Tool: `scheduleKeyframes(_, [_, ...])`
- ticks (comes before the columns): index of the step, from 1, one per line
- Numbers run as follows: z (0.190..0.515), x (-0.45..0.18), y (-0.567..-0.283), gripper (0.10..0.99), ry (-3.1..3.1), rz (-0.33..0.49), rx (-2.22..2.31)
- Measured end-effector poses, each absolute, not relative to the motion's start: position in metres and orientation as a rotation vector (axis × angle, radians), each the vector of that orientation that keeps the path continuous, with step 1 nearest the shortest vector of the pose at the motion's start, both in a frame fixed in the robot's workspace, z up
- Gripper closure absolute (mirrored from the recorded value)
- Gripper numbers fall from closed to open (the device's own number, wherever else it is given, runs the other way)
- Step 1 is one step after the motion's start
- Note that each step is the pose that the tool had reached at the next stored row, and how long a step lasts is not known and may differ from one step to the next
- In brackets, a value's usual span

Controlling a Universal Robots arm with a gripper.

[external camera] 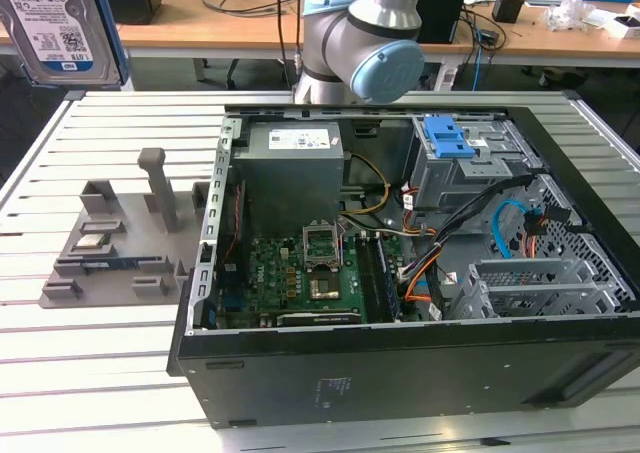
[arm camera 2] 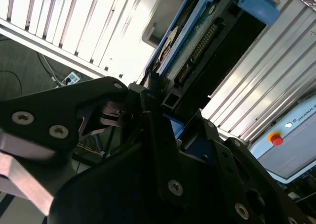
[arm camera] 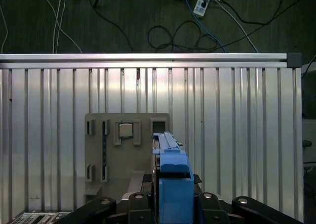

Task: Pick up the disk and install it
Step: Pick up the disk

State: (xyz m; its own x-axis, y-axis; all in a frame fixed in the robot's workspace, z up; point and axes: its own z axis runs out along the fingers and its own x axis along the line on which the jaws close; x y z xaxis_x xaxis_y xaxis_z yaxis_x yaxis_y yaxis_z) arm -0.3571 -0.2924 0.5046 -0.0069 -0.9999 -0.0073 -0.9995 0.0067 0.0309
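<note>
Second wrist view, hand point(arm camera 2: 158, 96) clamped on blue-framed disk point(arm camera 2: 195, 36)

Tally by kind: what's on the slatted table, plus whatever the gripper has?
disk: 1, clamped in the gripper, off the table
open computer case: 1, on the table
grey parts holder: 1, on the table beside the case
Total: 3
</note>
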Motion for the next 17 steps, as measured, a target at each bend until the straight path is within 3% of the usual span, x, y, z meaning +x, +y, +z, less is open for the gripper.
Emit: scheduleKeyframes(17, [0.505,-0.302,-0.292,0.722,-2.217,-0.042,2.202])
